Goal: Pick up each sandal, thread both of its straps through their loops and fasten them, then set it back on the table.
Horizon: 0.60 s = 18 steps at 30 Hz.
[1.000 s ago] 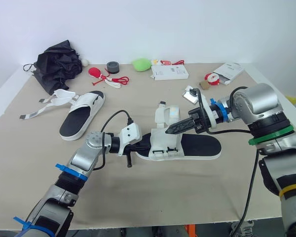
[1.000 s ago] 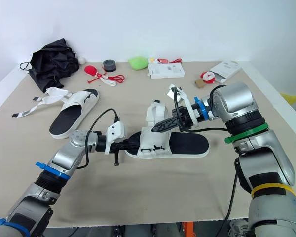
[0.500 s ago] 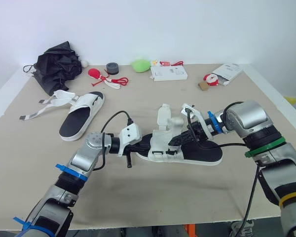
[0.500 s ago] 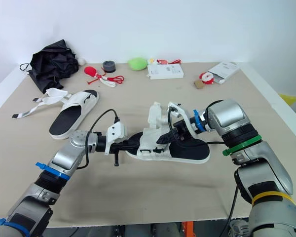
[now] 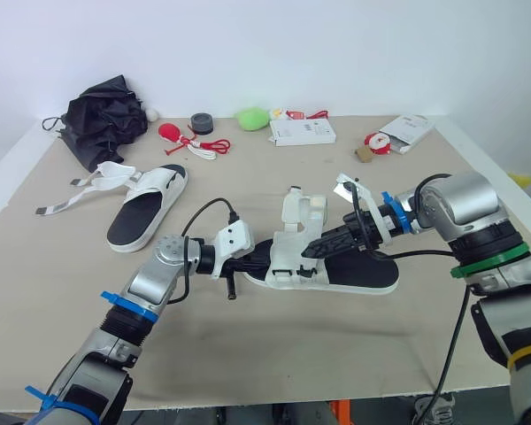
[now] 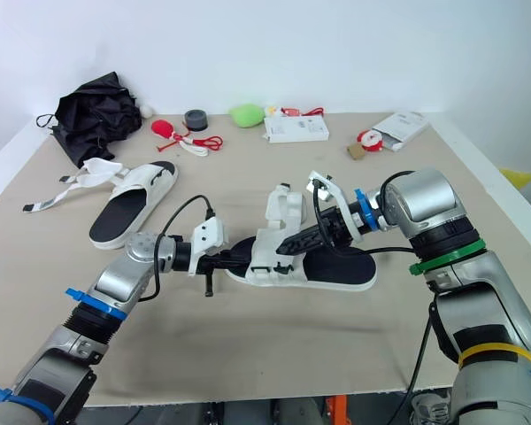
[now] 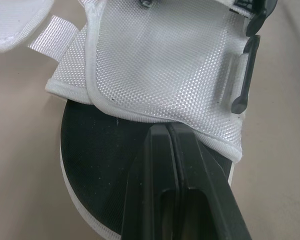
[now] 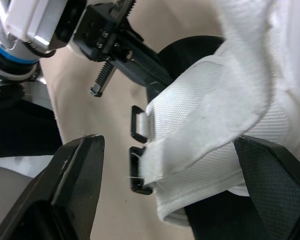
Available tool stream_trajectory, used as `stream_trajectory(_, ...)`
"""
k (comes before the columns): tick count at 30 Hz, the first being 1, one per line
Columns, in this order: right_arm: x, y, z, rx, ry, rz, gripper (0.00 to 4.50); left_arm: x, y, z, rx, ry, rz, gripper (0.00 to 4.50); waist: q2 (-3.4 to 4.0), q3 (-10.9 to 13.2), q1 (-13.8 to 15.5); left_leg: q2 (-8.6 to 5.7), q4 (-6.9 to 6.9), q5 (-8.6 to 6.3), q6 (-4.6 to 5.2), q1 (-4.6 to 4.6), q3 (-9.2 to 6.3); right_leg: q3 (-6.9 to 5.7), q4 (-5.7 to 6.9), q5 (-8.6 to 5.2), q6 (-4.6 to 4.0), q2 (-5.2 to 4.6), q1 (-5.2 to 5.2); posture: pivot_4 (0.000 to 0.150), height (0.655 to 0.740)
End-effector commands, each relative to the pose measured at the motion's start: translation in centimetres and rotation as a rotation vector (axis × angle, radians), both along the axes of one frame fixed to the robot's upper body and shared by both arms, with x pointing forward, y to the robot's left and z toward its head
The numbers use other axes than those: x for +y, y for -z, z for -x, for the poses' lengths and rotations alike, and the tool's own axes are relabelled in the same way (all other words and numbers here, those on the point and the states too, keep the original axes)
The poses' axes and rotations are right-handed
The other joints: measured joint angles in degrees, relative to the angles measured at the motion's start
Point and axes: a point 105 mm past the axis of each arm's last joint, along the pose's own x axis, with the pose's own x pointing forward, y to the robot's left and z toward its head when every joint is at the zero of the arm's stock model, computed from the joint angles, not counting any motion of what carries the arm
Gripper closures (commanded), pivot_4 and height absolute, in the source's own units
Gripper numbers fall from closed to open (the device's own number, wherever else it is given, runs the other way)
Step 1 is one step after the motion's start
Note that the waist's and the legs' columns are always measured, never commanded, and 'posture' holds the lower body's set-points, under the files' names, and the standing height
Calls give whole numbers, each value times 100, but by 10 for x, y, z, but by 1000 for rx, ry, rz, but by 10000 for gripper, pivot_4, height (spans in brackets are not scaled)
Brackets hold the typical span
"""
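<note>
Here the left end effector (image 5: 258, 260), fingers pressed together, is resting on the toe of the sandal (image 5: 363, 270) lying on the tabletop (image 5: 336, 354). The right end effector (image 5: 314, 249), fingers spread, is straddling its loose white strap (image 8: 205, 130), black loops (image 8: 138, 131) just beside.

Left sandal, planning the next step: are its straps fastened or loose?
Loose: the straps trail flat on the table beside the sandal.

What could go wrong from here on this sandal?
1. The left pincer is shut and just resting on the toe of the sandal; a tug on the strap could twist it loose.
2. The right pincer is open around the strap, whose end lies beside the black loops; closing here may bunch it rather than feed it through.
</note>
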Motion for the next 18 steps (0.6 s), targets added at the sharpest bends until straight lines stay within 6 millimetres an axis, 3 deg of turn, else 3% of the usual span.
stream_trajectory(1, -4, -11, -2, -53, 22, -19, 767, 8, 42, 11, 130, -3, -117, 45000, 0, 0, 0, 0, 0, 0, 0, 0, 0, 0, 0, 0, 0, -1, 0, 1500, 7400)
stream_trajectory(8, -5, -17, -10, -74, 111, -87, 767, 8, 43, 12, 131, 0, -118, 45000, 0, 0, 0, 0, 1, 0, 0, 0, 2, 0, 0, 1, 3, -1, 0, 1500, 7400)
stream_trajectory(9, -4, -18, -7, -69, 108, -102, 3036, 8, 43, 12, 131, 0, -119, 45000, 0, 0, 1, 0, 1, 0, 0, 0, 1, 0, 0, 1, 3, -1, 0, 1500, 7400)
stream_trajectory(12, -2, -19, -2, -58, 102, -132, 13144, 8, 44, 13, 132, 2, -119, 45000, 0, 0, 1, -1, -1, 0, 0, -1, 1, 2, -1, 5, -6, -2, 1, 1500, 7400)
stream_trajectory(14, -2, -19, 1, -56, 99, -140, 24714, 8, 44, 13, 131, 3, -120, 45000, 1, 0, 1, -2, -1, 0, 0, -2, 2, 3, 0, 5, -6, -3, 0, 1500, 7400)
stream_trajectory(18, 1, -19, 7, -48, 77, -152, 43783, 8, 44, 13, 130, 4, -121, 45000, 1, 0, 1, -2, 0, 0, 0, -2, 1, 1, -1, -2, 7, -2, 0, 1500, 7400)
